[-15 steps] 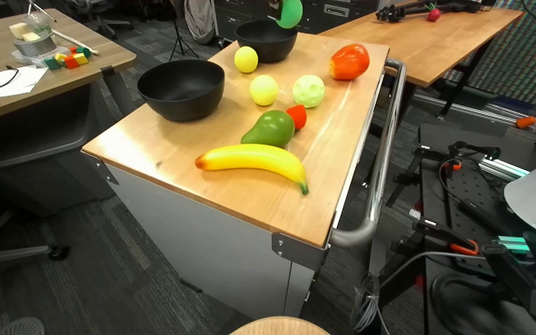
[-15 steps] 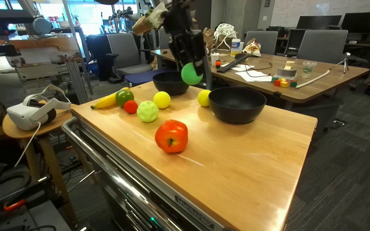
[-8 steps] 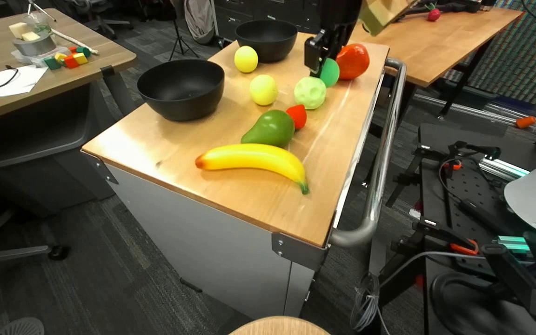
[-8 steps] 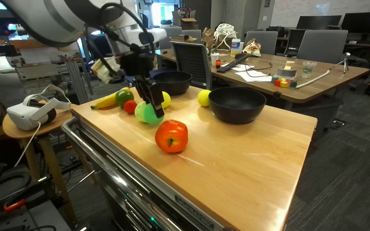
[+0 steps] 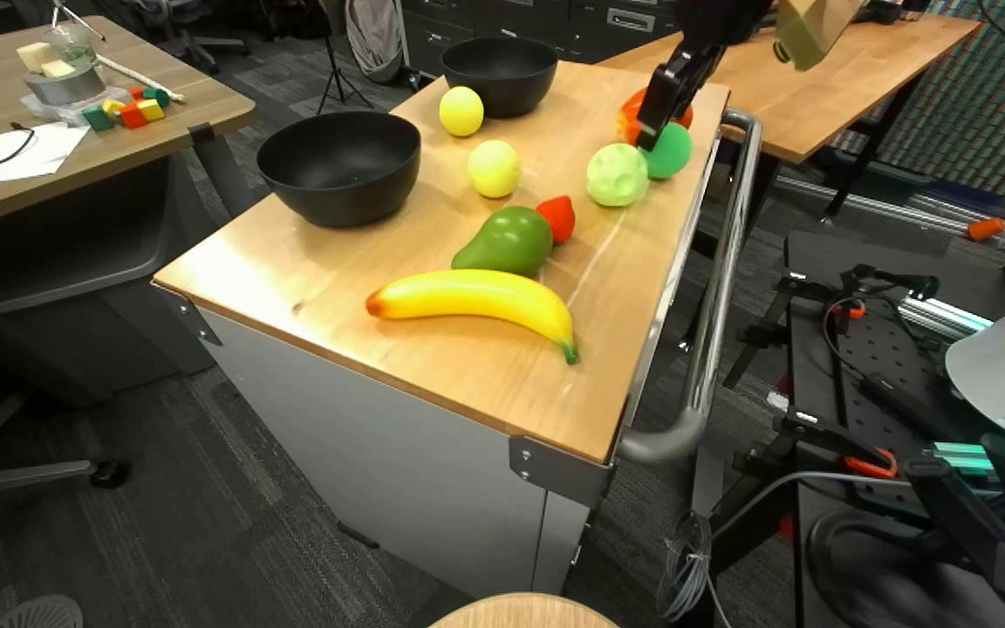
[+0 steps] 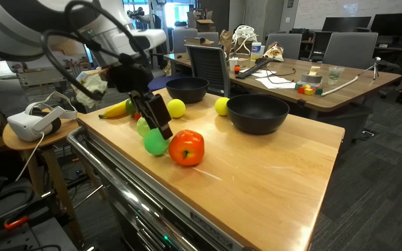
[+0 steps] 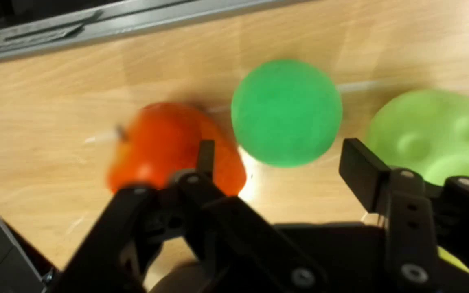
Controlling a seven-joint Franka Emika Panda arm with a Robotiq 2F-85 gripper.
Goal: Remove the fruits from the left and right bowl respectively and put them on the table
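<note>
Green ball [image 7: 286, 114] on the worktop [image 6: 263, 181], claw [image 7: 280, 158] spread close by.

The claw stands apart, gaps showing at both sides of the ball in the wrist view, clamped on nothing. The ball appears to rest on the worktop between a red fruit [image 6: 186, 148] and a pale green ball [image 5: 618, 174], well apart from the black bowls [image 5: 350, 194]. Its smooth skin suggests a light, slightly slippery thing, unlikely to break; whether it is firm or squashy cannot be told. It may roll at a nudge. Best take hold gently across its widest part, pressing from opposite sides, minding the red fruit just beside it.
</note>
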